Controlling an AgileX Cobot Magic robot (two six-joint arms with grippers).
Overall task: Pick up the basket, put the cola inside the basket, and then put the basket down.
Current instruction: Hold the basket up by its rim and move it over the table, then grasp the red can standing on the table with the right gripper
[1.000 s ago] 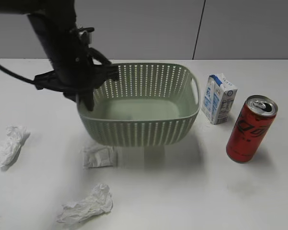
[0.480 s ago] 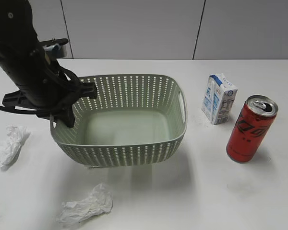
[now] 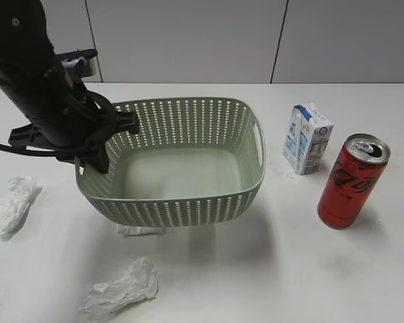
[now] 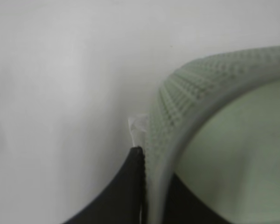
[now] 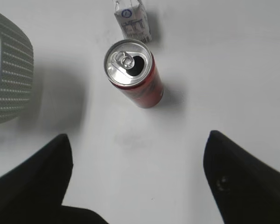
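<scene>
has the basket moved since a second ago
Yes. The basket, clamped by the left gripper, has shifted left, away from the milk carton, and now hangs clear of the table.

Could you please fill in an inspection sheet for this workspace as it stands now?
Surface: white table, bare around the can.
Basket: lifted clear of the table and tilted, empty.
Cola: upright on the table, right of the basket, opened.
Clutter: blue-and-white carton beside the cola; crumpled tissues, another partly under the basket.
Left tool: clamped on the basket's rim.
Right tool: open, in the air near the cola.
Cables: black cable on the left arm.
Surroundings: grey wall panels.
</scene>
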